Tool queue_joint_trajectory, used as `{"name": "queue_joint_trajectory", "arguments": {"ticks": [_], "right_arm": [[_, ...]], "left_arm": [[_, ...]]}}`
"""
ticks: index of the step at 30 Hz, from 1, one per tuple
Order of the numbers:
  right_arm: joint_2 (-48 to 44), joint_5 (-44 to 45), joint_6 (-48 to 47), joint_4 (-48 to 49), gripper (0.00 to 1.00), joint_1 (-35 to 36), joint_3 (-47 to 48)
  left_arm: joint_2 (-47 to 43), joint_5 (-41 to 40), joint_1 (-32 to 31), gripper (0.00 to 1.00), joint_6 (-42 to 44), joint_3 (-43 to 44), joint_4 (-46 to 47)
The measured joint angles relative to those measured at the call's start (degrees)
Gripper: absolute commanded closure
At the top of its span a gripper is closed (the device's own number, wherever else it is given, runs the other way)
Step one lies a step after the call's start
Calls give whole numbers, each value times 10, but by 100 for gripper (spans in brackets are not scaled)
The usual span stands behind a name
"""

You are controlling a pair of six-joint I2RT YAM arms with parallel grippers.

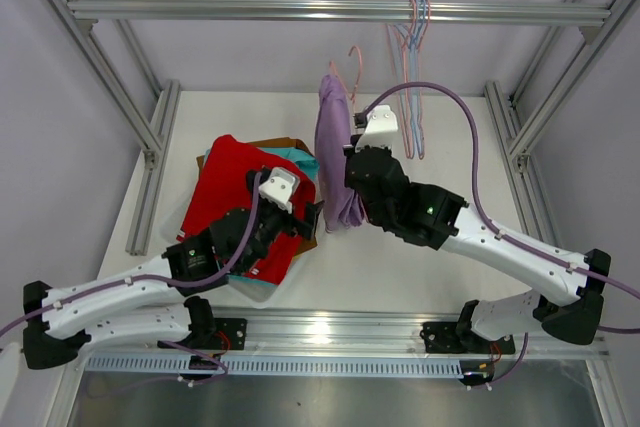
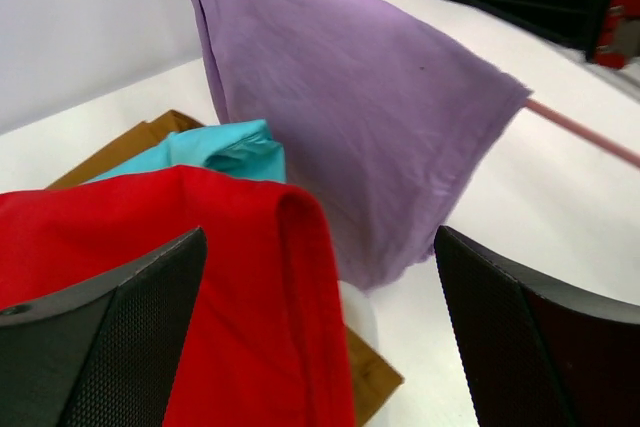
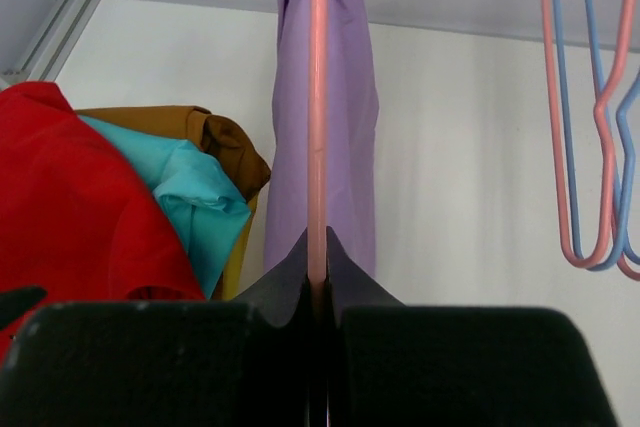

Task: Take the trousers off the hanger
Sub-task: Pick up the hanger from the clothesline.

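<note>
Right gripper [image 3: 317, 287] fingers fill the bottom of the wrist view, pressed together on the thin pink hanger [image 3: 317, 97] with no gap visible between them. The hanger bar runs straight ahead from the fingertips. Lilac trousers [image 3: 345, 117] are draped over the hanger's other bar, below the held one, falling on both sides of it, so they are still on the hanger. From above, the lilac cloth hangs just left of the right gripper, its lower end close to the table [image 1: 400, 257]; contact cannot be told.

Left gripper [image 2: 320, 277] — fingers spread wide, nothing between them, holding nothing. The lilac trousers hang ahead of it and slightly to its right, with the lower corner just in front of the open fingers. One end of the pink hanger sticks out of the lilac fold further right.

Pile under and ahead-left of the left gripper:
- red trousers [image 2: 200, 247] on top, right beside its left finger
- teal trousers [image 2: 215, 147] just beyond the red
- brown trousers [image 2: 130, 142] underneath, edge showing past the teal

The pile lies left of the right gripper, near the hanging lilac cloth.

Spare hangers [image 3: 590, 147] — pink and blue — hang to the right of the right gripper from the overhead rail [image 1: 300, 10].
</note>
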Motion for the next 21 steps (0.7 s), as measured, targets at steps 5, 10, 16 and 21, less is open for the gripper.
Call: {"name": "queue_joint_trajectory", "arguments": {"ticks": [5, 10, 16, 21], "right_arm": [[0, 21, 36, -9, 100, 0, 0], [-3, 29, 56, -13, 100, 0, -9], [-9, 27, 70, -16, 100, -5, -18], [-25, 14, 78, -19, 100, -17, -27]], "left_arm": [[21, 0, -29, 1, -16, 0, 48], [76, 3, -39, 1, -19, 0, 105], [139, 8, -42, 1, -20, 0, 144], [164, 7, -42, 1, -18, 0, 176]]}}
